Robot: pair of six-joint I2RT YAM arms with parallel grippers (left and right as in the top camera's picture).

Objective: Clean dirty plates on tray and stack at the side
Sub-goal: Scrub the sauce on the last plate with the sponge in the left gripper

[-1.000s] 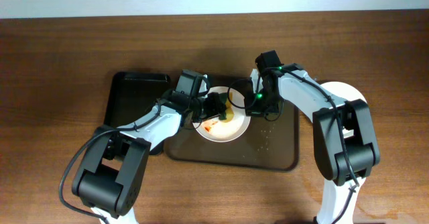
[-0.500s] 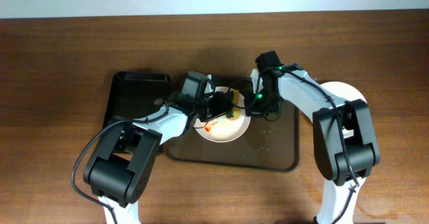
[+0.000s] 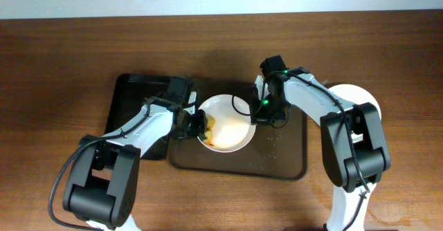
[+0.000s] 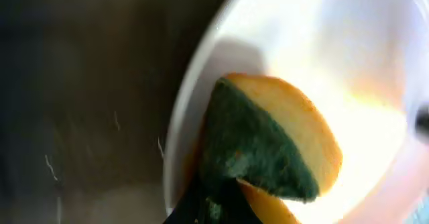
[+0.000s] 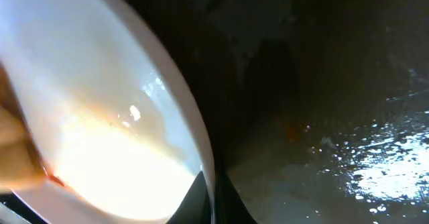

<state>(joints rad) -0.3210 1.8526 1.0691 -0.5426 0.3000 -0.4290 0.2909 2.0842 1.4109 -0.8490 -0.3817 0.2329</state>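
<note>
A white plate (image 3: 228,124) sits tilted on the brown tray (image 3: 277,163), with faint orange smears near its left and lower inside. My left gripper (image 3: 195,125) is shut on a green-yellow sponge (image 3: 205,125) at the plate's left rim; the sponge (image 4: 268,143) fills the left wrist view against the plate (image 4: 362,56). My right gripper (image 3: 261,111) is shut on the plate's right rim; in the right wrist view the rim (image 5: 191,130) runs between the fingers. Another white plate (image 3: 351,93) lies at the right, partly under my right arm.
A narrower black tray (image 3: 135,99) lies left of the brown tray, partly under my left arm. Water drops glisten on the brown tray (image 5: 362,143) right of the plate.
My left gripper has drawn the sponge from the plate's middle to its left rim. The orange streak at the plate's lower left is still there. The right gripper holds still.
</note>
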